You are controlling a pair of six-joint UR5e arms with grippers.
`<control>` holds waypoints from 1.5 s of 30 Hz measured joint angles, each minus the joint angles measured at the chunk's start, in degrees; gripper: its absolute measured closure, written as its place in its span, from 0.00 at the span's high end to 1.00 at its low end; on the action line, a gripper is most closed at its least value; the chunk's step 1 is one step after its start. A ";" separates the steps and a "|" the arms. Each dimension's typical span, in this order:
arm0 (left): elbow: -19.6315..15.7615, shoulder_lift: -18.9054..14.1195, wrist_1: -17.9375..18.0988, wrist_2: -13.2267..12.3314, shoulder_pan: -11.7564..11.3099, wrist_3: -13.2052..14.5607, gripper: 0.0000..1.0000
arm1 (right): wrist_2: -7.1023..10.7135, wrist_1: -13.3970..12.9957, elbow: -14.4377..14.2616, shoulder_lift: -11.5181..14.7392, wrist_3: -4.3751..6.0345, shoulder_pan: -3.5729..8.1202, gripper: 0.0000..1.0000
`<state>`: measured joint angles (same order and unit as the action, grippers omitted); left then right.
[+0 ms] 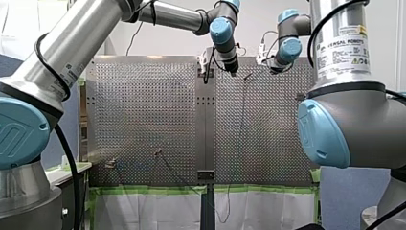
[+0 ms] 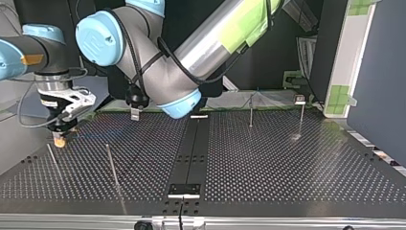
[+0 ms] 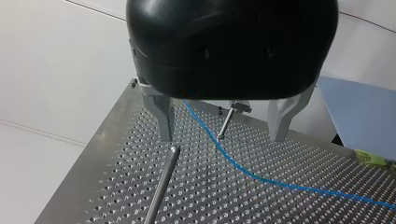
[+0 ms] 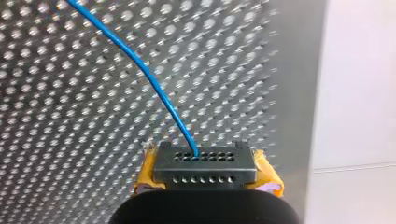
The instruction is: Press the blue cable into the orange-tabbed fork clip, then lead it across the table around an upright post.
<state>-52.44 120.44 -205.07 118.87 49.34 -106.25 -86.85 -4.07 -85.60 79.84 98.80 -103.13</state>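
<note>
Right hand (image 4: 204,161) is clamped on the blue cable (image 4: 149,74), which comes out from between its yellow pads (image 4: 267,171) and curves away over the perforated counter (image 4: 56,121). Holding the line close to its end like this lets the arm steer where the rest of it lies. In the top view this hand sits low over the counter at the view's left. Something orange shows right under it, but I cannot tell whether that is a pad or the orange tab of the fork clip. My left hand (image 3: 222,139) hangs above the counter with its two metal fingers (image 3: 163,122) spread wide and nothing gripped. The cable runs along the surface beneath the gap, so the hand looks placed to straddle the line and either push it down or pin it. Under that hand the cable passes just beside the foot of a slim upright post (image 3: 225,122) with a small metal head, then runs on out beyond the hand along the counter. A plain rod (image 3: 161,186) stands just beside one finger's tip, apart from the cable. Whether the cable wraps the post or merely brushes past it is not clear. By my judgement, seating in the clip cannot be confirmed, and the routing around a post is the step in hand.
</note>
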 joint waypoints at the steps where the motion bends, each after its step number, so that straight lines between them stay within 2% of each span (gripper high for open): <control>1: 0.01 0.00 0.01 0.00 0.00 -0.01 0.98 | 0.19 0.01 0.00 0.49 0.00 -0.01 0.00; 10: 0.00 0.00 1.46 -3.01 -0.68 -3.02 0.98 | 1.98 0.03 0.13 4.71 0.01 -0.07 0.00; 17: -0.01 0.00 5.00 -6.70 -1.92 -6.70 0.98 | 3.06 0.02 0.13 8.18 -0.02 -0.25 0.00; 29: 0.00 -0.54 11.41 -13.09 -4.13 -13.09 1.00 | 3.40 0.03 -0.49 14.03 -0.46 -0.92 0.00; 36: 0.00 -2.55 14.04 -16.48 -6.12 -16.49 1.00 | 3.10 -0.13 -2.53 13.77 -1.05 -0.39 0.00; 39: -0.01 -2.92 13.49 -17.26 -7.42 -17.92 1.00 | 3.01 -0.16 -2.84 13.00 -1.10 -0.01 0.00; 45: 0.00 -3.05 10.69 -17.18 -9.87 -20.98 1.00 | 2.99 -0.33 -2.86 12.06 -1.14 0.42 0.00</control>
<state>-52.43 117.39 -194.38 101.68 39.48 -127.24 -83.85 -4.40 -88.46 91.90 97.67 -102.71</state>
